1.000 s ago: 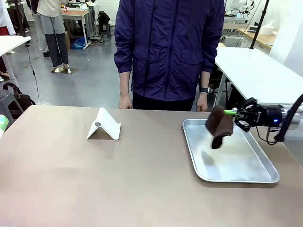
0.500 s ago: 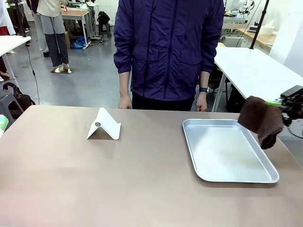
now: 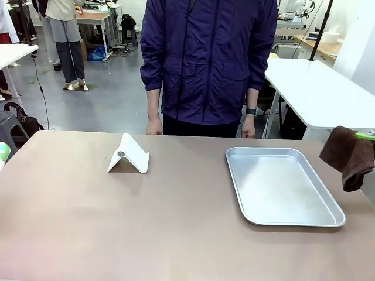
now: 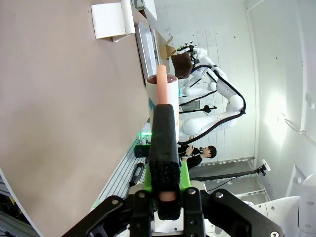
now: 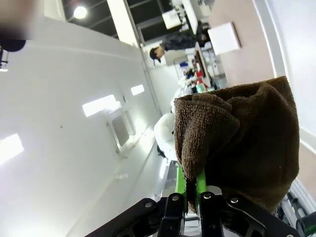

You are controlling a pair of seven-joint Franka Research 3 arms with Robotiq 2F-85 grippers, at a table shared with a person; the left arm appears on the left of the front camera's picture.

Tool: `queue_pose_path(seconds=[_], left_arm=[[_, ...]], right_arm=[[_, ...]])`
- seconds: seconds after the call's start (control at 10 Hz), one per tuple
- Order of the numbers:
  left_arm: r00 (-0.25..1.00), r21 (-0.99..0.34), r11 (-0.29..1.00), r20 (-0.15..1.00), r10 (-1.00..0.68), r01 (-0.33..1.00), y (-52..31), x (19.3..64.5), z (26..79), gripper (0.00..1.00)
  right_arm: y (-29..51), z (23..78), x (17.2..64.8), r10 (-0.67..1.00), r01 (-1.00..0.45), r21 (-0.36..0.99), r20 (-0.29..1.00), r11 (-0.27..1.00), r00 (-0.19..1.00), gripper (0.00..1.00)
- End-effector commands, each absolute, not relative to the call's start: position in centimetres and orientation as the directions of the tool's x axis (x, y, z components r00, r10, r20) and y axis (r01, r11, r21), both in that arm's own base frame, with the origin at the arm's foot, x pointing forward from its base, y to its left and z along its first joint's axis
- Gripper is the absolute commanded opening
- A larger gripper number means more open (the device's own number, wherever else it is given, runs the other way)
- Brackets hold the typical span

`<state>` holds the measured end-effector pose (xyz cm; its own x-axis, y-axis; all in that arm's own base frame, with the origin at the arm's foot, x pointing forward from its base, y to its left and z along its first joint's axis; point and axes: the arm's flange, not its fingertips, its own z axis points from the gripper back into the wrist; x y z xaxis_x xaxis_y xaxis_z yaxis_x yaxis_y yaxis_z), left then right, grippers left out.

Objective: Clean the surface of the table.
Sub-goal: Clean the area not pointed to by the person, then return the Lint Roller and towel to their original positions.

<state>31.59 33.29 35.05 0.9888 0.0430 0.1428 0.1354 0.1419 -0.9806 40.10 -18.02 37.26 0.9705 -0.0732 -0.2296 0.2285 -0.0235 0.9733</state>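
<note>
The left gripper [image 4: 164, 118] pinches a pink stick [image 4: 161, 79] next to a white cup [image 4: 154, 98], over the big brown table [image 4: 64, 98].

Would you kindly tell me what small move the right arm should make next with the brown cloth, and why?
Probably carry the right gripper leftward and lower the brown cloth onto the bare table top beside the tray. The cloth hangs clamped in that gripper, in the air to the right of the tray in the front view, touching nothing, so it cannot wipe yet.

no legible text, labels, brands, numbers or signs anywhere
</note>
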Motion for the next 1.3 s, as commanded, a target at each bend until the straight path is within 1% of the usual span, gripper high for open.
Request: queue_pose_path(seconds=[0.0,0.1,1.2], left_arm=[[0.988,-0.981,0.137,0.144,0.061,0.134,32.9,31.4,35.5,0.22],[0.988,-0.981,0.137,0.144,0.061,0.134,32.9,31.4,35.5,0.22],[0.988,-0.981,0.137,0.144,0.061,0.134,32.9,31.4,35.5,0.22]], right_arm=[[-17.3,36.2,40.6,-0.144,0.174,0.983,-0.181,-0.063,0.973,0.08],[-18.0,37.3,40.1,-0.073,0.228,0.973,-0.230,-0.024,0.971,0.08],[-18.0,37.3,40.1,-0.073,0.228,0.973,-0.230,-0.024,0.971,0.08]])
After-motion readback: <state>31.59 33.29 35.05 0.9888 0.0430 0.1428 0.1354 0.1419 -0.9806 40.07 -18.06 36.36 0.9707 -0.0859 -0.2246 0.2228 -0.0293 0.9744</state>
